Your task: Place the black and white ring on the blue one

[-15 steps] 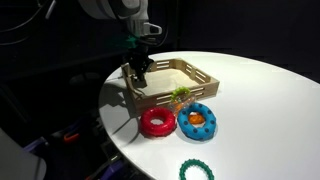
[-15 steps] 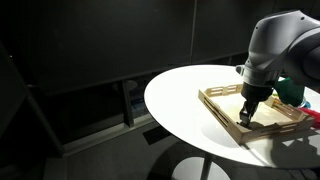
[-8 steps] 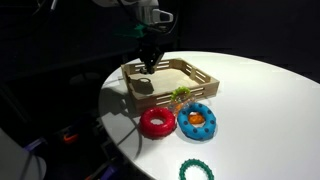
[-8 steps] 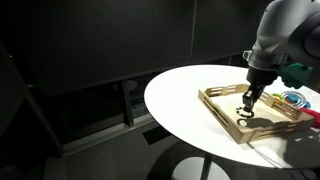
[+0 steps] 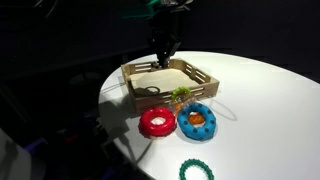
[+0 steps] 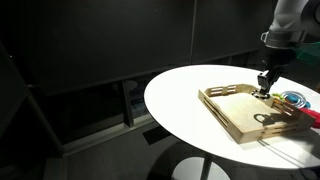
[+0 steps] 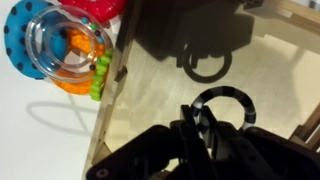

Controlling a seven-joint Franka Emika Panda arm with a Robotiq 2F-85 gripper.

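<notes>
My gripper (image 7: 199,126) is shut on the small black and white ring (image 7: 241,97) and holds it in the air above the wooden tray (image 7: 150,95). The ring's shadow lies on the tray floor. In both exterior views the gripper (image 5: 163,57) (image 6: 265,83) hangs over the tray (image 5: 150,99) (image 6: 235,122). The blue ring (image 5: 197,120) with its orange middle lies on the white table in front of the tray, beside the red ring (image 5: 155,122). The blue ring also shows in the wrist view (image 7: 40,45) and in an exterior view (image 6: 293,98).
A green beaded ring (image 5: 196,171) lies near the round table's front edge. A small green thing (image 5: 180,93) sits at the tray's front side. The red ring shows at the wrist view's top (image 7: 98,8). The surroundings are dark.
The gripper has risen from the tray floor with the black and white ring in it and moved across the tray, away from its near corner.
</notes>
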